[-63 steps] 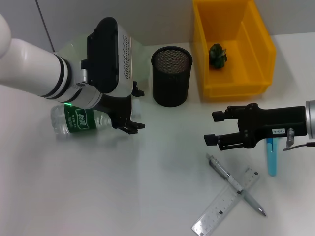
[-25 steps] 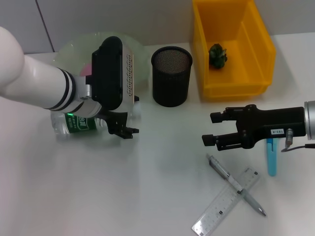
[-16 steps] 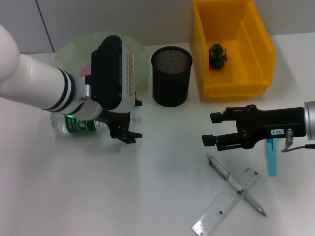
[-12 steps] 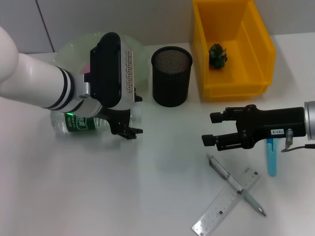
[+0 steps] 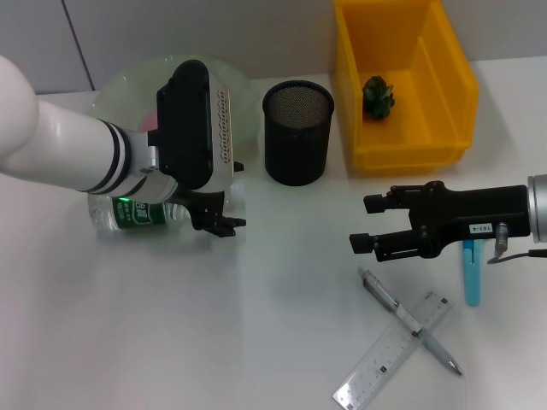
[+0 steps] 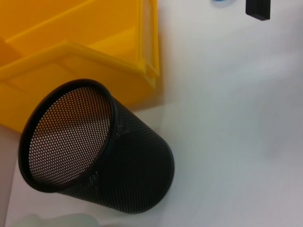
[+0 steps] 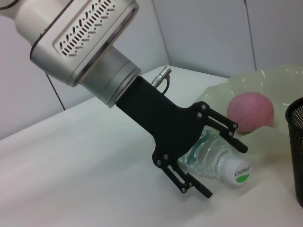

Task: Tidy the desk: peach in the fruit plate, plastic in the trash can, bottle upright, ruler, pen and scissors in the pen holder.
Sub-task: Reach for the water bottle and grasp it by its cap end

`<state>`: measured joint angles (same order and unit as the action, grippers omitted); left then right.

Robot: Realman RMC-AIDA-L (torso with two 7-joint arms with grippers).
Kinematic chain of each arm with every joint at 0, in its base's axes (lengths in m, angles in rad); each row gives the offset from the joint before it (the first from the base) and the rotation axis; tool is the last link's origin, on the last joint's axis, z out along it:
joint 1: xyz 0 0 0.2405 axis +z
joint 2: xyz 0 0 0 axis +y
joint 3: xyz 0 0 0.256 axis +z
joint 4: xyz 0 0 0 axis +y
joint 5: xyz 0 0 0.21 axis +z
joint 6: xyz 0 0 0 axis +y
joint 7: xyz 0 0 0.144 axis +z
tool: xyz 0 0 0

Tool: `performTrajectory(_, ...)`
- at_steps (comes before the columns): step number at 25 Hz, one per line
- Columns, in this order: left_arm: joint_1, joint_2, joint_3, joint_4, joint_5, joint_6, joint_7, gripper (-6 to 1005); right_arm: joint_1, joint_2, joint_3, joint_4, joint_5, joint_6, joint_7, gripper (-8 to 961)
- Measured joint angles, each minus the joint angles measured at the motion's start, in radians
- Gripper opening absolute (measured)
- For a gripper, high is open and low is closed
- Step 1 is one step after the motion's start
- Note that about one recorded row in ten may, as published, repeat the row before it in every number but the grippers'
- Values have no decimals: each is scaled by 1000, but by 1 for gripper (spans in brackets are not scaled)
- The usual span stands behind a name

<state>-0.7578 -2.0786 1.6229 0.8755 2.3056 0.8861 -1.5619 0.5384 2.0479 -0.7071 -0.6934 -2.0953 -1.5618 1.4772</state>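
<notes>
The left gripper (image 5: 224,213) is hanging over the neck end of the bottle (image 5: 128,212), which is lying on its side at about nine o'clock on the desk (image 5: 256,325); in the right wrist view its fingers (image 7: 226,130) are spread apart, straddling the neck just behind the white cap (image 7: 236,171), released and not pressing the plastic; the peach (image 7: 250,112) is sitting in the pale green fruit plate (image 5: 248,98) at about eleven o'clock, just behind the bottle; the black mesh pen holder (image 5: 297,132) is standing upright at twelve o'clock, beside the yellow trash can (image 5: 402,81) at about one o'clock, where a dark green crumpled piece of plastic (image 5: 377,94) is lying inside; the right gripper (image 5: 369,224) is hovering at about three o'clock with its jaws parted and nothing between them; the blue-handled scissors (image 5: 469,272) are lying just under that arm, partly hidden; the pen (image 5: 408,320) and the clear ruler (image 5: 391,350) are lying crossed at about five o'clock, the pen on top of the ruler, both well apart from the pen holder.
</notes>
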Motion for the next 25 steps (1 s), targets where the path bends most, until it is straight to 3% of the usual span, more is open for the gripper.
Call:
performTrajectory(19,2,0,32,-18,7,-32,-5,812,1,0,2,-2,1,-6,0,810)
performTrajectory(25,6,0,26,10,4,23,-20,809,-2,0,2,-1,1,-6,0,810)
